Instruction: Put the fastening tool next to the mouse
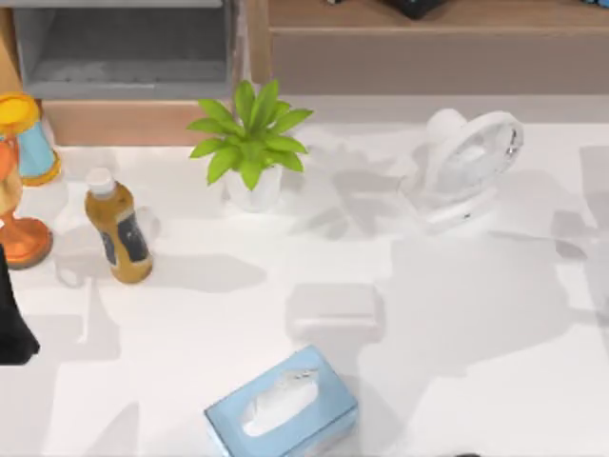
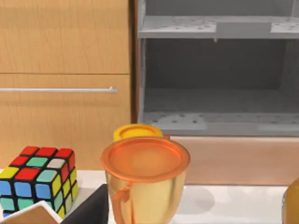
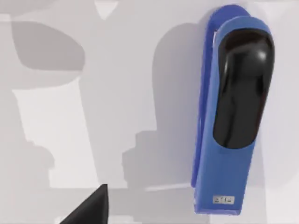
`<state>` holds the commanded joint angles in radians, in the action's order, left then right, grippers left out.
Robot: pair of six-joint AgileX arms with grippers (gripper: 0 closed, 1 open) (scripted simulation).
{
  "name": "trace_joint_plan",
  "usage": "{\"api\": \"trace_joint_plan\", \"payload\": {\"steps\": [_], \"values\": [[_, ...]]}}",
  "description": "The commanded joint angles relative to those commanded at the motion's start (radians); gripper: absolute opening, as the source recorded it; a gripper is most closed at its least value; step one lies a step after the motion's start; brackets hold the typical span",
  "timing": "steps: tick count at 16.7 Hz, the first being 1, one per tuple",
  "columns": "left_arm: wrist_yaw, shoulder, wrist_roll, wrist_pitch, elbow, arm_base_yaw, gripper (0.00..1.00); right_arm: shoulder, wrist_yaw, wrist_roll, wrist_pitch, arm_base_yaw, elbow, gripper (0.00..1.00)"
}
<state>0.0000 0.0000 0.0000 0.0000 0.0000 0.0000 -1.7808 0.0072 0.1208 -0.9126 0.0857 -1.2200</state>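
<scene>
Blue fastening tool (image 3: 232, 112) lying flat on the white table (image 3: 117, 93), seen from the right wrist camera.

Long and narrow, bright blue with a glossy black top and a small pale label near one end; nothing touching it, a dark fingertip (image 3: 88, 207) of the right gripper at the edge of that view, apart from the tool. Impossible to tell if the right gripper is open or closed, and nothing seen in its hold. In the top view: a pale blue tissue box (image 1: 282, 407) near the front edge, a brown bottle (image 1: 118, 228) and an orange trophy cup (image 1: 19, 171) at the left, a green plant (image 1: 249, 143) and a white fan (image 1: 466, 162) toward the back. Left arm (image 1: 14, 314) parked at the left edge, its wrist camera facing the cup, a colour cube (image 2: 37, 179) and a grey shelf unit (image 2: 217, 70); state of its fingers not readable either.
</scene>
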Motion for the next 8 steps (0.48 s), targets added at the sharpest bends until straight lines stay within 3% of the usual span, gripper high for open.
{"api": "trace_joint_plan", "payload": {"steps": [8], "values": [[0.0,0.0,0.0,0.0,0.0,0.0,1.0,-0.144,-0.01,0.015,-0.075,0.009,-0.122,1.0]]}}
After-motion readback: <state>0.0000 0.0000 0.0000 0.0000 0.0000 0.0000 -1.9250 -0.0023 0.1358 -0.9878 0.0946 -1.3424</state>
